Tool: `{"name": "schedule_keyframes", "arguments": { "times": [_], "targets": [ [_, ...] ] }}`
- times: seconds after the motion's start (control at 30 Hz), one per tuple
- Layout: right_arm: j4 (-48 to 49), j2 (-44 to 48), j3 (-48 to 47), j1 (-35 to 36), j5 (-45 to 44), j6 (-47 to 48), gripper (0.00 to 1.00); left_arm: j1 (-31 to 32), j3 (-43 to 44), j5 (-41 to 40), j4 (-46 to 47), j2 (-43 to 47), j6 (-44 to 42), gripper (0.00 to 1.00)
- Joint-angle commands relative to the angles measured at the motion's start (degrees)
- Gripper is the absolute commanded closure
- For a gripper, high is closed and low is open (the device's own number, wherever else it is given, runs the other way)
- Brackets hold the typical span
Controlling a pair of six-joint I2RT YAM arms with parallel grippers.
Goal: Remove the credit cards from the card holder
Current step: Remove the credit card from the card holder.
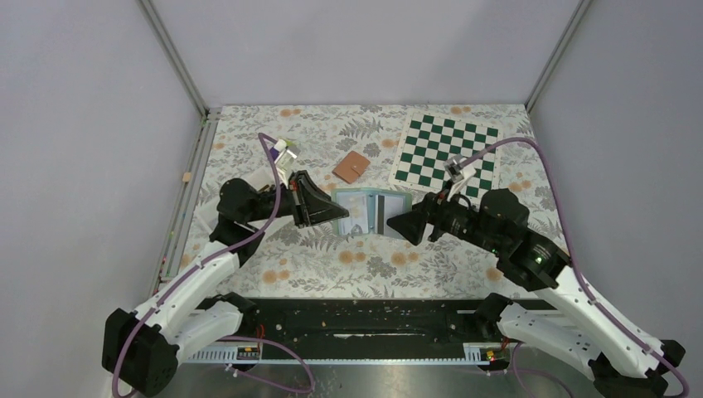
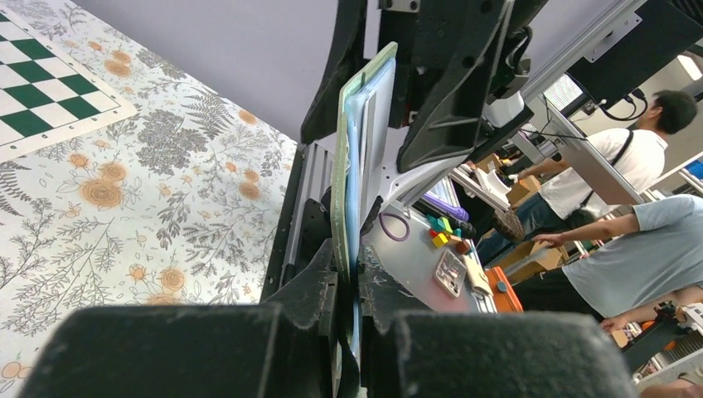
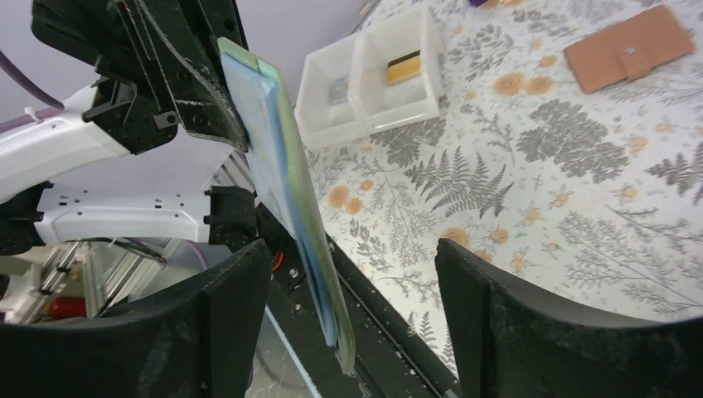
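Yellow-orange credit card [image 3: 404, 66] is seen lying in one compartment of a clear white plastic two-compartment tray [image 3: 373, 116] on the floral-print tabletop [image 1: 332, 265], past the left arm in the right wrist view

Left tool [image 2: 348, 274] is pinched on one edge of the open teal-green card holder [image 1: 365, 211], which is seen edge-on in both wrist views

Brown snap-closure wallet [image 1: 351, 167] is laid shut just behind the holder

Right tool [image 3: 352, 265] is spread wide. The holder's free edge is placed between its fingers, nearer the one at the view's left; contact cannot be told

Green-and-white chequered mat [image 1: 448, 151] is laid at far right
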State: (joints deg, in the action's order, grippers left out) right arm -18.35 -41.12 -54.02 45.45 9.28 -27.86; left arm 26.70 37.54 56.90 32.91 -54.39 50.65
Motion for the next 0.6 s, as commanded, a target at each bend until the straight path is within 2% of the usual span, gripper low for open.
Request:
{"name": "schedule_keyframes", "arguments": {
  "times": [0.0,0.03,0.07,0.1,0.13,0.17,0.23,0.33,0.47,0.57],
  "targets": [
    [7.6,-1.0,2.4,0.3,5.5,-2.3,0.27,0.1,1.6,-0.8,3.9,1.9,1.9,1.0],
    [8.3,-0.7,2.9,0.3,5.2,-2.4,0.38,0.1,1.5,-0.6,4.0,2.1,2.1,1.0],
    [8.7,-0.4,3.3,0.3,4.5,-2.3,0.57,0.1,1.5,-0.5,4.0,2.1,2.4,1.0],
    [9.0,-0.1,3.5,0.2,3.8,-2.2,0.81,0.1,1.4,-0.2,4.2,2.2,2.9,0.97],
    [9.5,0.1,3.9,0.2,3.4,-1.8,0.95,0.1,1.4,0.2,4.8,2.1,3.7,0.87],
    [9.6,0.5,4.1,0.2,3.4,-1.4,1.0,0.0,1.2,1.0,7.0,2.1,5.1,0.79],
    [9.8,1.4,4.9,-0.5,3.6,-1.5,1.0,0.1,0.4,2.2,14.0,2.3,10.9,0.71],
    [10.5,2.4,6.0,-3.1,4.5,-2.2,1.0,0.1,0.2,2.8,19.7,3.0,15.1,0.65],
    [11.8,0.4,5.0,-3.8,9.4,-2.6,1.0,0.4,-0.5,1.1,18.4,3.5,13.0,0.61],
    [13.0,0.4,5.2,-3.8,10.8,-4.0,1.0,0.4,0.3,1.8,13.7,1.9,9.0,0.6]
  ]
}}
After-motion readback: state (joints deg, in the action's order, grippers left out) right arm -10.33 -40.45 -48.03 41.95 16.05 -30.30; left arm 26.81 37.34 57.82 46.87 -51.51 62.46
